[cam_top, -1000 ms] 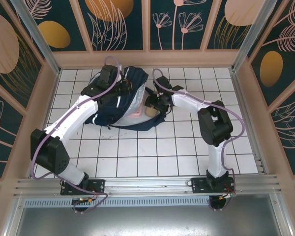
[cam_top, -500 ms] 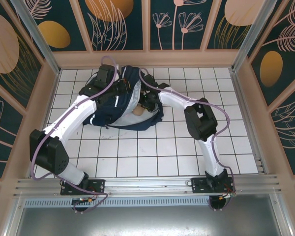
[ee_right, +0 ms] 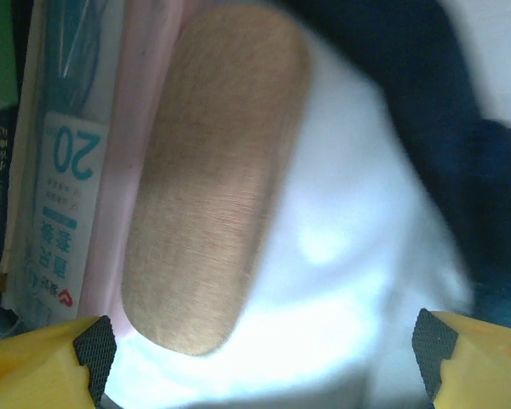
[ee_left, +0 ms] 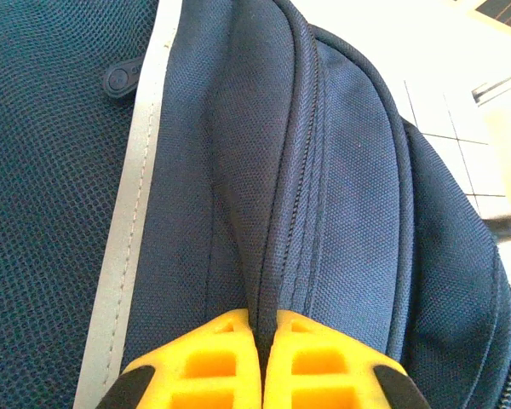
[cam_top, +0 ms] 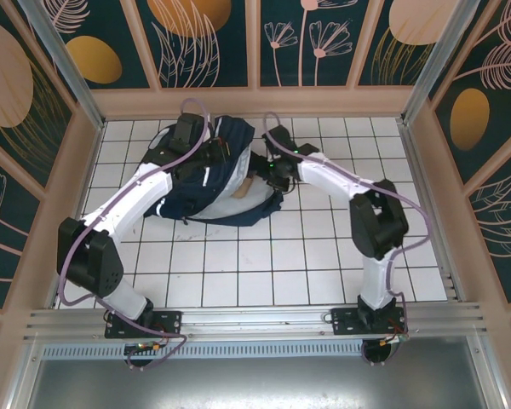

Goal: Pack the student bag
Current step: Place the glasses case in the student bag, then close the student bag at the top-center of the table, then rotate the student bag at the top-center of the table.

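**Student bag (cam_top: pixel 192 203) lying toward twelve o'clock on the tabletop (cam_top: pixel 307 256), packing judged well advanced.**

A brown oblong case (ee_right: pixel 217 170), a pink item (ee_right: pixel 140 102) and a printed packet (ee_right: pixel 64 170) are seen inside against the pale lining; closing is judged to remain. The left end effector (ee_left: pixel 261 358) is clamped on a zipper-seam fold, as shown by its wrist view. The right end effector (ee_right: pixel 264 358) is spread wide and empty at the mouth. From above, the contents are barely resolved.

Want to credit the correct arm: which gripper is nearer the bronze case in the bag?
Right. The right gripper hangs open close over the bronze case; the left gripper is farther off, shut on a seam of the student bag.
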`<act>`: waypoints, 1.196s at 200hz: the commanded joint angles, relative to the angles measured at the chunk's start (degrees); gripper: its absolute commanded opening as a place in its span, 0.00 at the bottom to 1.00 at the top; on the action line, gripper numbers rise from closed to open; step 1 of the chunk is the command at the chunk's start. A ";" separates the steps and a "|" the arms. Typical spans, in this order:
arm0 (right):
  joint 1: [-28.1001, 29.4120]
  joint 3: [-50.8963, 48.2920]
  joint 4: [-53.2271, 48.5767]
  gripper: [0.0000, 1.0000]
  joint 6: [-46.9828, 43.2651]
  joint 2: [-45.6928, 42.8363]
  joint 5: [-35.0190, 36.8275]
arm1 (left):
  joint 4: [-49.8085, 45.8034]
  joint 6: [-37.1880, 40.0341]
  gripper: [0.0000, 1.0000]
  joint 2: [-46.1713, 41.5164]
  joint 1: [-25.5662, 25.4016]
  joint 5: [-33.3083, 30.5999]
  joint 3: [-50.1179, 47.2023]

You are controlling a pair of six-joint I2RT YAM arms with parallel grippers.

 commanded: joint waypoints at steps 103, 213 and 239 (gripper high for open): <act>8.02 -11.37 4.03 0.99 -4.95 -16.58 17.22 | 6.21 -5.30 0.94 -3.89 4.51 3.26 -7.45; 14.56 -11.40 13.51 0.70 -13.01 -9.31 1.43 | 3.42 -19.00 0.87 -29.28 10.93 -6.59 -39.15; 16.96 -12.40 15.77 0.54 -14.90 -7.44 -2.09 | 2.60 -22.04 0.74 -32.01 11.08 -7.91 -43.75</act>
